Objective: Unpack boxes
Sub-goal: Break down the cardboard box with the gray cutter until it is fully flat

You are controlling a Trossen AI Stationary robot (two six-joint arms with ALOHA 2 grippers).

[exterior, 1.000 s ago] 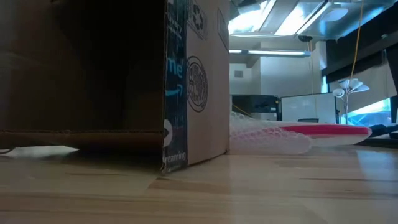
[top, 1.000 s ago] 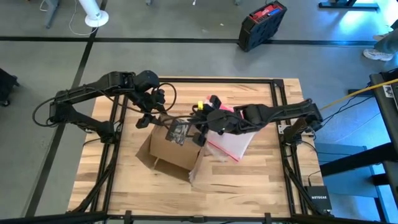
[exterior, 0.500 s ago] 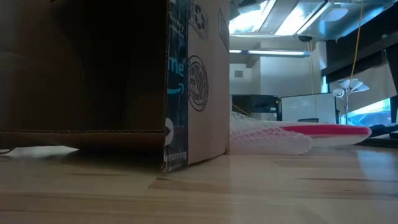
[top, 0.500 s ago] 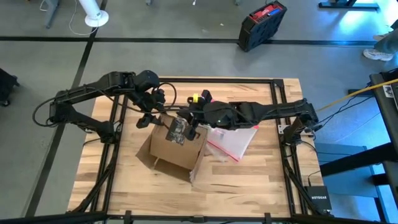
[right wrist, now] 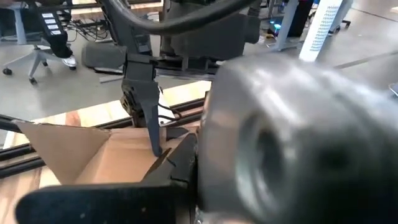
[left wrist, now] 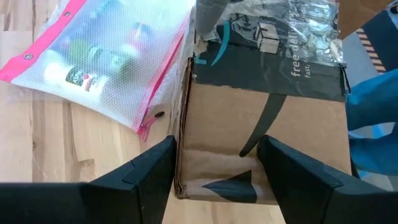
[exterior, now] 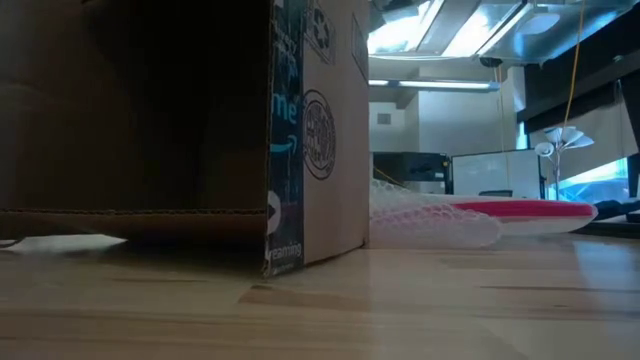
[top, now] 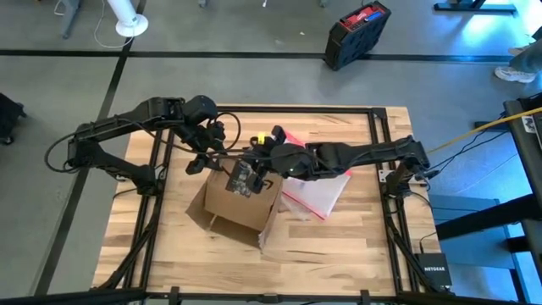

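The brown cardboard box (top: 230, 202) stands open at the table's middle, one side on the wood, with black printed tape on the flap (left wrist: 273, 68). My left gripper (left wrist: 216, 142) hangs open over the box's far edge, one finger (right wrist: 151, 124) pointing down at the box's upper face; whether it touches the cardboard I cannot tell. My right gripper (top: 257, 161) reaches in from the right, above the box's far right corner, shut on a grey shiny thing (right wrist: 280, 124). What that thing is does not show. My right gripper has the grey shiny thing beside its dark finger (right wrist: 177, 163), right in front of its wrist camera. Which part the fingers are on is lost in blur. The thing is lifted clear, above the open box, and the gripper comes nearly level from the table's right.
A clear mesh pouch with a pink edge (top: 318, 193) lies flat on the table just right of the box, under my right arm. A black and red case (top: 357, 32) stands on the floor beyond the far edge. Bare wood lies toward the near edge.
My right gripper has gone toward the table's left, from over the pouch to the box's far right corner, tipping a little further down. The box and the pouch have stayed where they were.
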